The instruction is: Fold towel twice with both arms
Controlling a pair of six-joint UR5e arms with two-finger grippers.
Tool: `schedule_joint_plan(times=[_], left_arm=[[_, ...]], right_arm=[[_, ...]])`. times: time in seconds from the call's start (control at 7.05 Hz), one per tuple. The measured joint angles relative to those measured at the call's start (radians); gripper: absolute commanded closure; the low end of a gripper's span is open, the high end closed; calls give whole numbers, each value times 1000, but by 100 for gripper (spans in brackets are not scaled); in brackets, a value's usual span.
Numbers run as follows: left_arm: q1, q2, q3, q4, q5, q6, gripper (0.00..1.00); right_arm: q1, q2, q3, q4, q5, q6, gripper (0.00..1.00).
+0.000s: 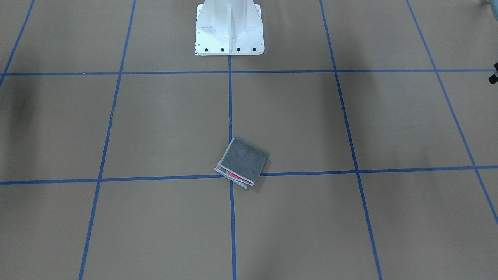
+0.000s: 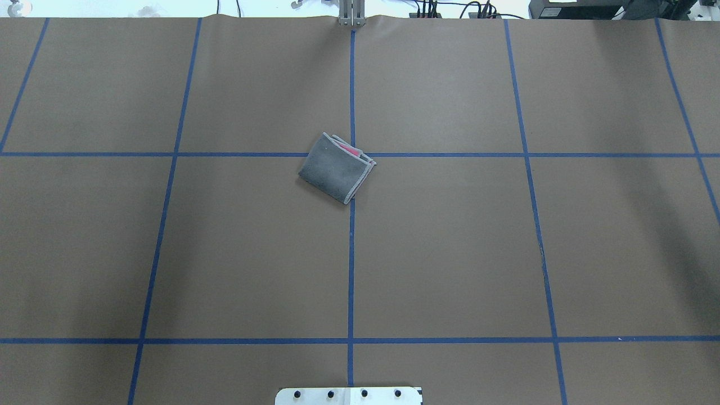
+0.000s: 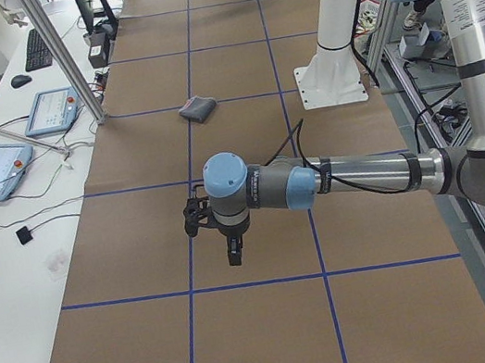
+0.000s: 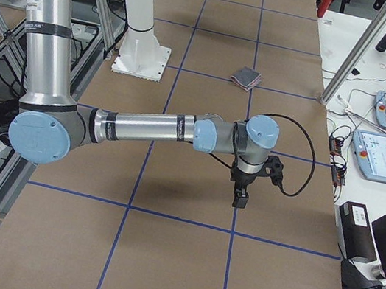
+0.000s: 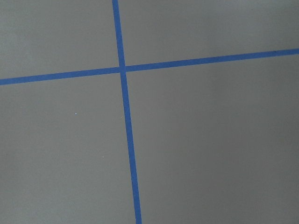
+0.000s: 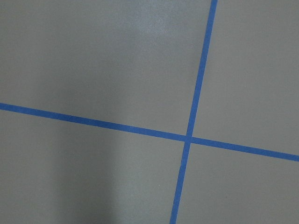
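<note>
overhead: the towel point(image 2: 336, 167) lies folded small, grey side up, mid tabletop point(image 2: 450, 253), long axis slanting. left side view: left hand point(image 3: 233, 251) hangs well apart, towel far beyond it. right side view: right hand point(image 4: 241, 196) equally far; the left one is wide open, openness of the right i cannot tell.

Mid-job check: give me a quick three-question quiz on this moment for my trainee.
1. True or false: the left gripper or the right gripper is holding the towel.
2. Which colour mostly faces up on the towel? A pink, B dark grey, C white.
3. Short answer: does either wrist camera show the towel?
Key: 1 false, both hang over the table, far from the towel. 2 B, pink only peeks out at the open edge. 3 No, only blue lines on the table.
</note>
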Motion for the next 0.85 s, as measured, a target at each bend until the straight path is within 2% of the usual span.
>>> schedule_joint_plan(times=[0.85], left_arm=[[1, -23, 6, -3, -6, -52, 0]], right_arm=[[2, -34, 61, -33, 3, -2, 0]])
